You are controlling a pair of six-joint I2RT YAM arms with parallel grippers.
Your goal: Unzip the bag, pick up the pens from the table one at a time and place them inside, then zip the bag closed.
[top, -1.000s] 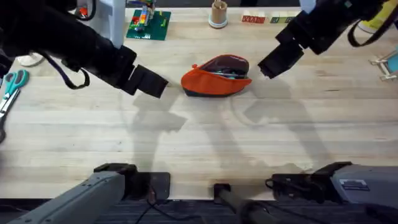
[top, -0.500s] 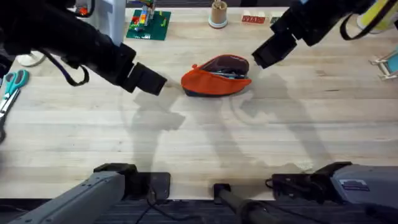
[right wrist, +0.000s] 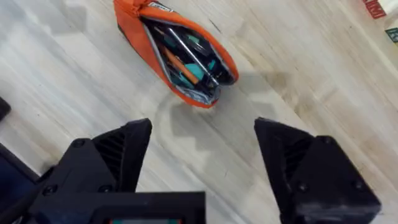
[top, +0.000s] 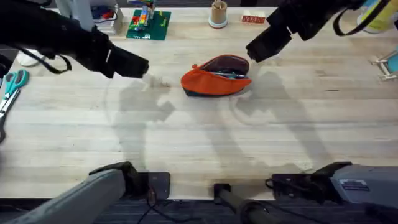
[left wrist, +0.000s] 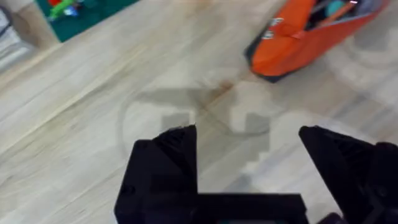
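Note:
The orange bag lies on the table at centre back, its zipper open. In the right wrist view the bag gapes, and an orange pen and a silver-grey pen lie inside with a teal item. My left gripper hovers left of the bag, open and holding nothing. The left wrist view shows that gripper over bare wood, with the bag ahead. My right gripper hangs just beyond the bag's right end, also open and holding nothing.
Scissors with teal handles lie at the left edge. A green baseplate with bricks, a wooden cup and a red block stand along the back. A teal object sits at the right edge.
The left gripper has drawn back to the left, away from the bag. The right gripper has shifted left and toward the back, nearer the bag's right end. The bag has not moved.

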